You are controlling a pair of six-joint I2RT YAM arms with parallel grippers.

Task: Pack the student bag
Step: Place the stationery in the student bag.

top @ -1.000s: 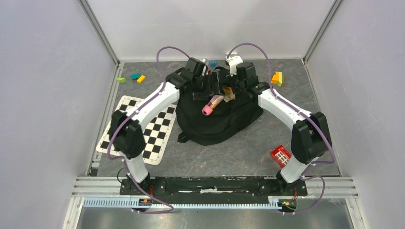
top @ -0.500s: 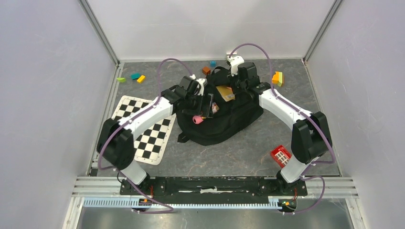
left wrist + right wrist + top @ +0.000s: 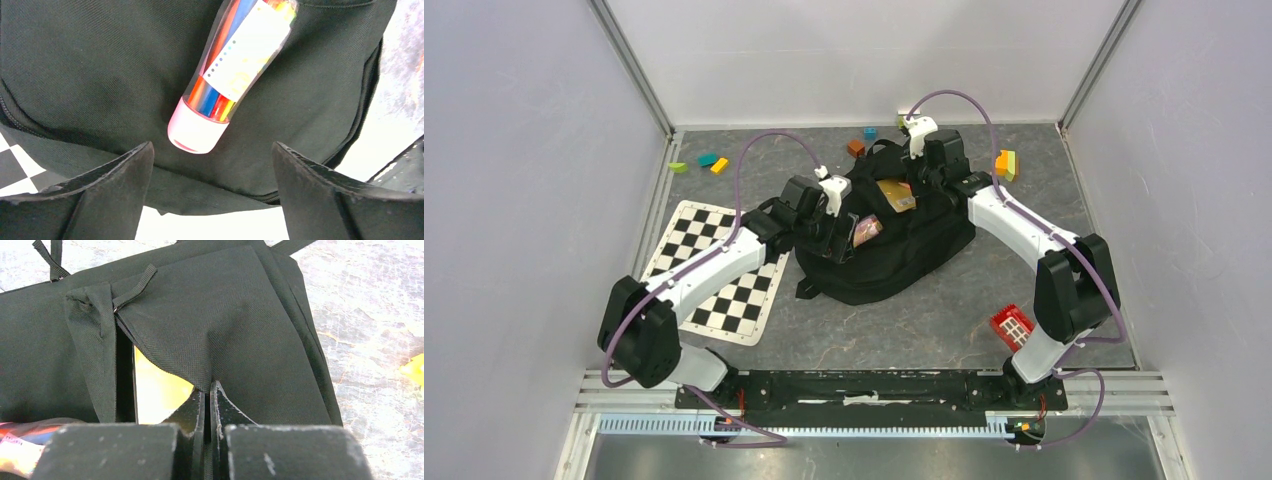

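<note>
Pink-capped marker tube (image 3: 230, 70), label illegible, laid on woven student bag (image 3: 894, 255); left gripper (image 3: 212, 152) spread empty; fabric clenched by right gripper (image 3: 207, 390).

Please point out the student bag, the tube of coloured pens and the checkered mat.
student bag (image 3: 904, 262): top external view, front fabric.
tube of coloured pens (image 3: 235, 65): left wrist view, white label.
checkered mat (image 3: 736, 297): top external view, near squares.

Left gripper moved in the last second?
Yes: left gripper drew back toward the checkerboard mat, off the far end of the student bag.
</note>
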